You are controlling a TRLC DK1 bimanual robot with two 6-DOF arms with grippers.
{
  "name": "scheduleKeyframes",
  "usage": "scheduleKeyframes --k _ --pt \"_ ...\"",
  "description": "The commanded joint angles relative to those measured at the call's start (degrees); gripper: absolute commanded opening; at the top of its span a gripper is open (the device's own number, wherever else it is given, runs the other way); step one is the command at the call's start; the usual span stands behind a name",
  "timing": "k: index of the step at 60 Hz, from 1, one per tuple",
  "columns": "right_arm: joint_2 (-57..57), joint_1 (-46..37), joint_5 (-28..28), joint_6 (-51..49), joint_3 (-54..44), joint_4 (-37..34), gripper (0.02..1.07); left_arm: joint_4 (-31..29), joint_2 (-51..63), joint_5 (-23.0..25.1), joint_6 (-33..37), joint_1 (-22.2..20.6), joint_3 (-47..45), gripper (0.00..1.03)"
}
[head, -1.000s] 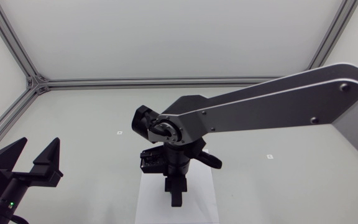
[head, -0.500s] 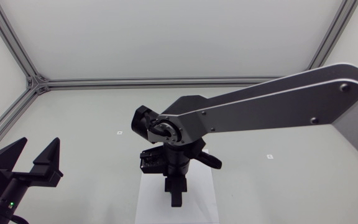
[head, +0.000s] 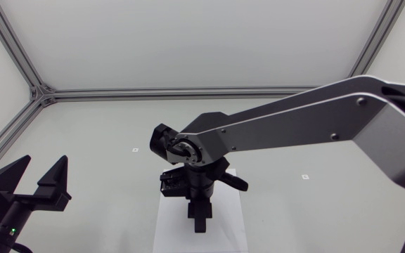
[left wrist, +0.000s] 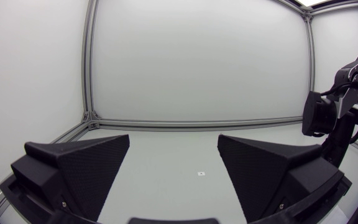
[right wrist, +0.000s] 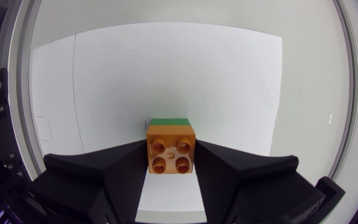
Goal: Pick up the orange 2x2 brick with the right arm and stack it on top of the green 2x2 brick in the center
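Note:
The orange 2x2 brick (right wrist: 171, 149) sits studs-up between the fingers of my right gripper (right wrist: 171, 165), which is shut on it from both sides. A strip of the green 2x2 brick (right wrist: 169, 121) shows just past the orange brick's far edge, directly under it; I cannot tell whether the two touch. In the head view my right gripper (head: 197, 223) points straight down over the white sheet (head: 171, 228) and hides both bricks. My left gripper (head: 39, 184) stands open and empty near the table's left front, far from the bricks.
The white sheet (right wrist: 229, 81) lies flat under the bricks on the pale table. Small marks (head: 135, 150) dot the table. My right arm (left wrist: 334, 118) shows at the side of the left wrist view, beyond the left gripper (left wrist: 174, 168).
The right arm's long link and wrist have shifted slightly, while its gripper stays almost in place over the sheet. The left arm has not moved.

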Motion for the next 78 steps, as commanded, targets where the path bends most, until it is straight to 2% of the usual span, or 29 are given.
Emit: scheduleKeyframes --k 1,16,20,26,30,78 --pt "0.94 -0.19 0.15 0.74 -0.09 -0.40 0.53 -0.84 -0.45 0.32 0.73 0.16 -2.35 0.99" --pt "1.30 -0.11 -0.03 0.92 -0.09 -0.57 0.52 -0.84 -0.45 0.23 0.73 0.16 -2.35 0.99" --pt "1.38 -0.02 -0.20 1.01 -0.18 -0.57 0.47 -0.84 -0.45 0.23 0.73 0.16 -2.35 0.99" --pt "1.38 0.07 -0.38 1.09 -0.35 -0.57 0.46 -0.84 -0.45 0.32 0.73 0.16 -2.35 0.99" --pt "1.38 0.16 -0.47 1.18 -0.53 -0.57 0.41 -0.84 -0.45 0.23 0.73 0.16 -2.35 0.99" --pt "-0.64 1.21 -0.73 2.06 -2.82 -0.13 0.41 -0.84 -0.45 0.23 0.73 0.16 -2.35 0.99"
